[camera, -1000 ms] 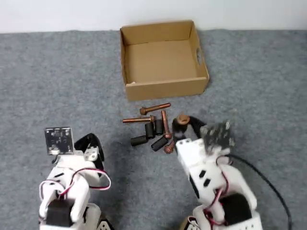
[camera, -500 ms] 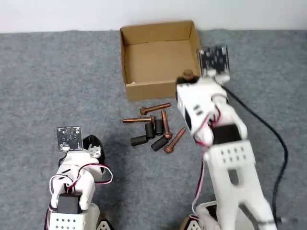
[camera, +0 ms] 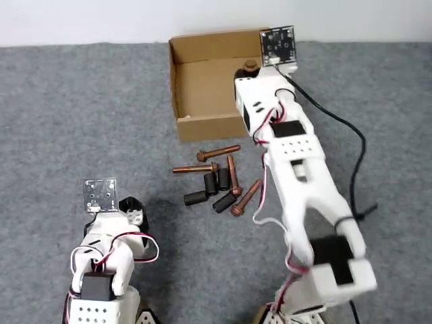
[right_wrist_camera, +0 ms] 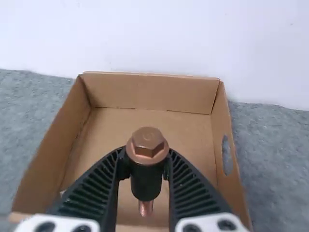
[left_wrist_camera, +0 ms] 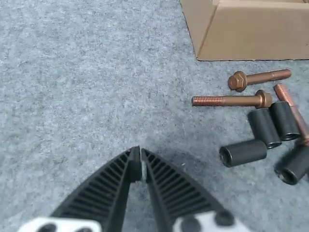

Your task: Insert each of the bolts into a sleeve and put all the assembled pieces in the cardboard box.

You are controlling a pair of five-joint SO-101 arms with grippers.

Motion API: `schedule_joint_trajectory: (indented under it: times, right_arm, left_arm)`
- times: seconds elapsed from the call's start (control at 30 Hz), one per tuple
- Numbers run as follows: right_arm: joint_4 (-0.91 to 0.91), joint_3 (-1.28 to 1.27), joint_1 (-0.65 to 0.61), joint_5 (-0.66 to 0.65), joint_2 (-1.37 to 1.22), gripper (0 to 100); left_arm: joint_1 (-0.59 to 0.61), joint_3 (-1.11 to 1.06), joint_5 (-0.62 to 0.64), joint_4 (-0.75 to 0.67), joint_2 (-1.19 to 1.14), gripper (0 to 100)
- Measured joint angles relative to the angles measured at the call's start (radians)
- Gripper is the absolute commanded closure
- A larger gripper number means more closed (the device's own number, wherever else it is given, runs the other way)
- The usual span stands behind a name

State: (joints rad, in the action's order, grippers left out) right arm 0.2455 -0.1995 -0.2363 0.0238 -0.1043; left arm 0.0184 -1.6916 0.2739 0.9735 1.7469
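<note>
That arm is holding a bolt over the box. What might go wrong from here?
1. The right jaws grip the sleeve, and the bolt is only slotted into it. Dropped into the cardboard box, the two might come apart.
2. The loose bolts and sleeves lie crowded together, so grabbing one may nudge the others away.

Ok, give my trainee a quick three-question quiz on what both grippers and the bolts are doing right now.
1. What does the right gripper hold above the cardboard box? A) a bare sleeve B) a bolt in a sleeve C) nothing
2. True or false: the left gripper is shut and empty.
3. How many loose bolts lie on the carpet?
Key: 1 B; 2 true; 3 four.
</note>
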Motion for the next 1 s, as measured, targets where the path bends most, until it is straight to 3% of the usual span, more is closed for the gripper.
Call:
schedule_joint_trajectory:
  times: [0.23,0.43,0.63,1.0]
  right_arm:
    - [-0.006,0.149,0.005,0.000,-0.276,98.9]
    - [-0.008,0.201,0.008,-0.095,-0.420,97.7]
    - [0.040,0.236,0.006,-0.147,-0.439,84.3]
    - [0.374,0.476,0.005,-0.157,-0.437,98.9]
  left_arm:
    - [0.000,0.000,0.000,0.000,0.000,100]
    - [0.000,0.000,-0.002,0.000,0.000,100]
    - [0.000,0.000,-0.002,0.000,0.000,100]
    - [0.000,0.000,-0.002,0.000,0.000,100]
